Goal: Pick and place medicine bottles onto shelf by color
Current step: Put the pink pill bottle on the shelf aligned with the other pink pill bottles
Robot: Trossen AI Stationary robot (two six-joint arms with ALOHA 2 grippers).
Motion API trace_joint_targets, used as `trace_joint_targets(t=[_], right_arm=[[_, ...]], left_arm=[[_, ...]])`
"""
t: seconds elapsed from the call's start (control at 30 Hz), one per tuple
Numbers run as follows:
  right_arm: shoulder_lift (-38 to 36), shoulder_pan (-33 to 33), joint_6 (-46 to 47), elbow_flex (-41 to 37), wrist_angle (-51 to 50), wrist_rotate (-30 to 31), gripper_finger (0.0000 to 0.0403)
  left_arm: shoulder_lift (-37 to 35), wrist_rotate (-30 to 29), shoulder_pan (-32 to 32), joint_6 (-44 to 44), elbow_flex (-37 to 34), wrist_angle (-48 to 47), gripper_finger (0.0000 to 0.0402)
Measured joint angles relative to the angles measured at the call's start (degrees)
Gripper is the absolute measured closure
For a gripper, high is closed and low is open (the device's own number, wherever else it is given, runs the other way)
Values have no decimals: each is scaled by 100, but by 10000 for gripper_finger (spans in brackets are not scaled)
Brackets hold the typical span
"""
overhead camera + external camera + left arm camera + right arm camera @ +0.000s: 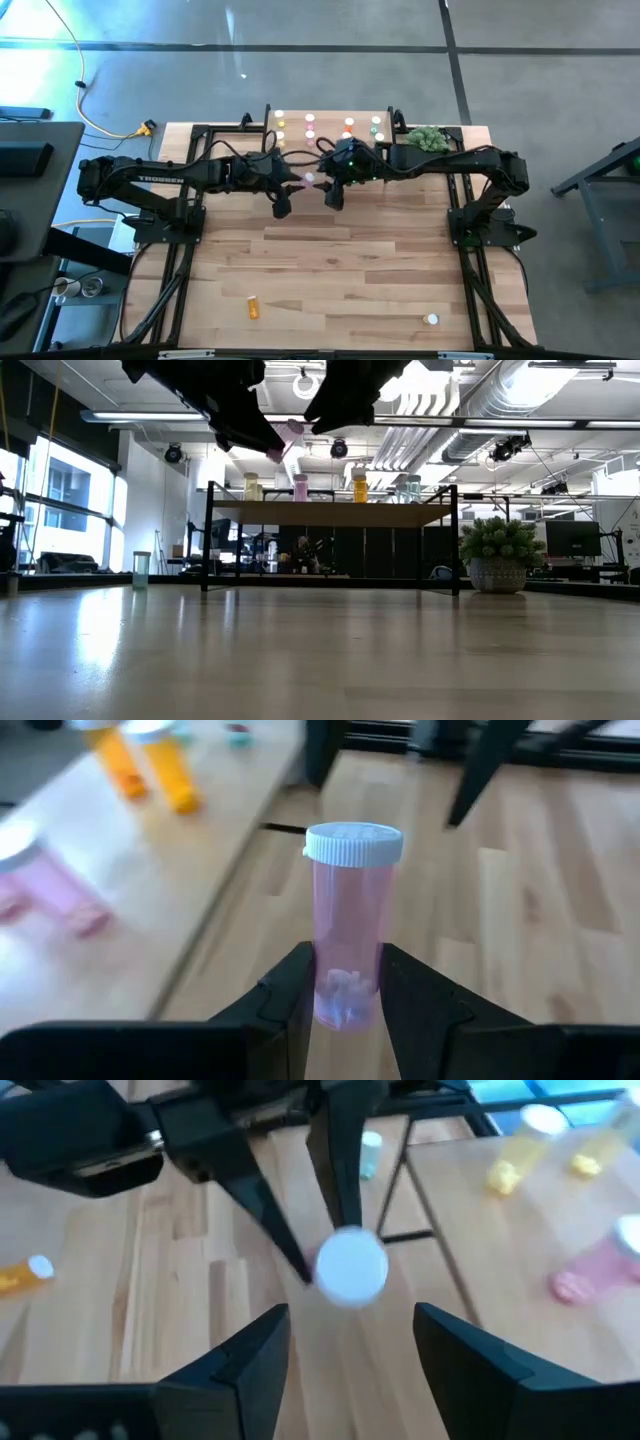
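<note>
We see the left claw (345, 1005) clamped on the lower body of a pink medicine bottle (349, 925) with a white cap, held in the air just in front of the shelf (330, 125). From above, that claw (283, 205) hangs over the far middle of the counter (340, 270), with the pink bottle (308, 180) showing between the two arms. The right claw (350, 1345) faces it from the other side with its fingers (250, 1355) spread apart and nothing between them; the bottle's white cap (351, 1266) sits just beyond their tips. In the high view the right claw (335, 195) is close beside the left one.

On the shelf (330, 513) stand other bottles: a pale yellow one (252, 487), a pink one (300, 487), an orange-yellow one (359, 485) and a pale green one (412, 487). An orange bottle (253, 306) lies on the near left part of the counter, and another bottle with a white cap (431, 320) stands near the front right. A potted green plant (497, 555) sits at the shelf's right end.
</note>
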Motion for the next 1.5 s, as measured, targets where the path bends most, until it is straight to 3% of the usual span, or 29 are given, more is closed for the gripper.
trace_joint_targets(t=[0.37, 0.73, 1.5], right_arm=[[-404, -330, -147, 1, 192, 1, 196], [-476, -402, -668, 4, 1115, -10, 196], [-472, -402, -264, 4, 1303, -140, 209]], left_arm=[[0, -729, 2, -344, 0, 470, 307], [0, -747, -18, -136, -2, 1733, 307], [2, -833, -18, 712, -4, 2182, 307]])
